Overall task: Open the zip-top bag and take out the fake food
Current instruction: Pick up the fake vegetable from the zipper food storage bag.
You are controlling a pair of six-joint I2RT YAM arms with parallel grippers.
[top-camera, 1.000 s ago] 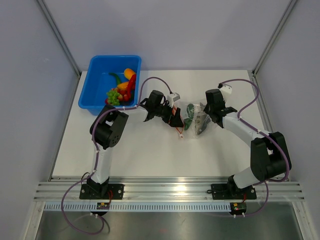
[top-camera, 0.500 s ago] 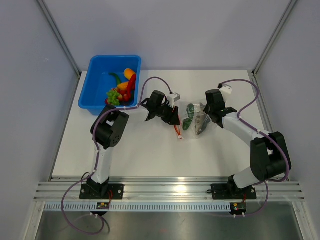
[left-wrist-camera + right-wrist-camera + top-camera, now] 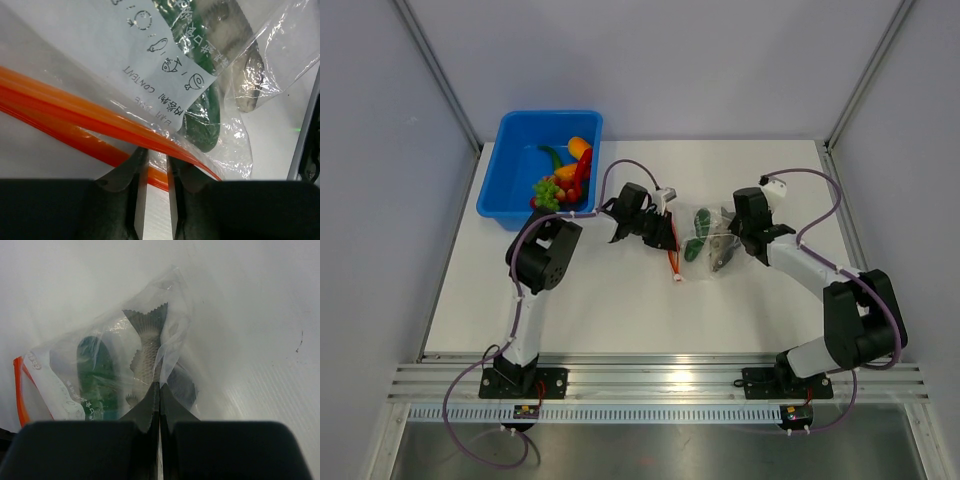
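From above, the zip-top bag point(image 3: 708, 246) lies in the middle of the white table point(image 3: 600, 290), between the left gripper point(image 3: 667, 235) and the right gripper point(image 3: 732, 243). A blue tub point(image 3: 510, 150) at the back left holds toy foods point(image 3: 565, 175).

The left wrist view shows the two fingers point(image 3: 134, 170) with a thin gap. The orange zip strip point(image 3: 75, 125) crosses it, but I cannot tell if they pinch it. A white label point(image 3: 165, 75) and a green cucumber point(image 3: 207, 125) are close by.

In the right wrist view the fingers are pressed together on the clear plastic. A grey fish point(image 3: 147, 350) is inside the bag.
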